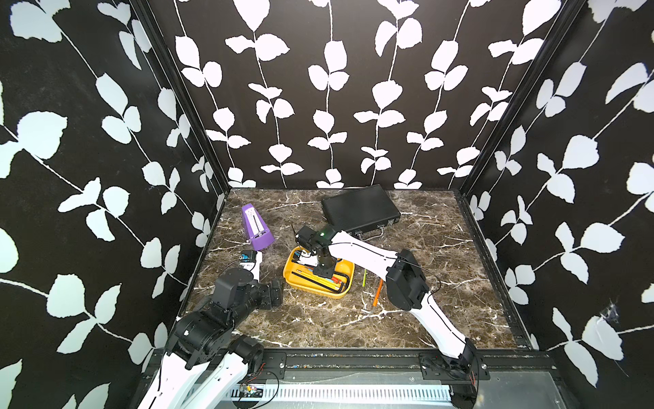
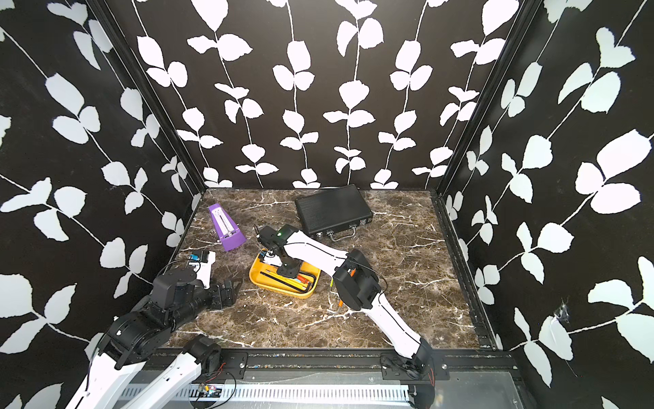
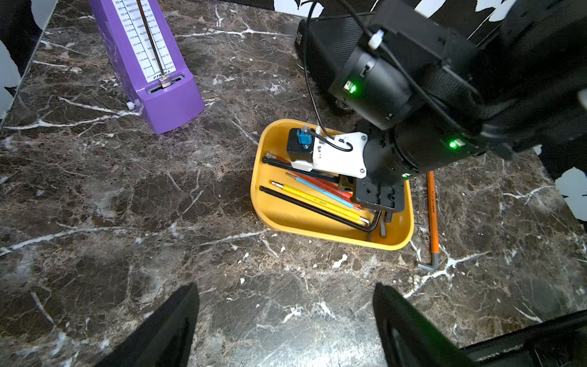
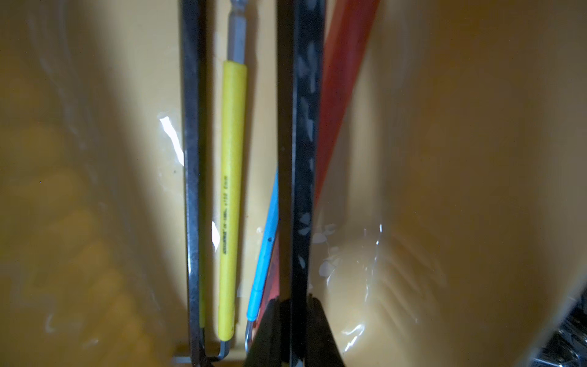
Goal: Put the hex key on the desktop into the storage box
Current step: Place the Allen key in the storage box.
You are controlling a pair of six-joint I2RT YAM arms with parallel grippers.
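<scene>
Left pincer (image 3: pixel 286 287) hangs idle over the table (image 3: pixel 127 206), its fingers wide apart and empty; the right arm makes the delivery.

The right pincer (image 4: pixel 293 317) is down inside the yellow storage box (image 3: pixel 286 219), closed tight on a black hex key (image 4: pixel 300 159) that sits low among the coloured keys (image 3: pixel 319 201) there. I judge the step is the release: the jaws must open, then the arm must lift straight up. An orange hex key (image 3: pixel 432 216) waits on the table, just beside the box.
</scene>
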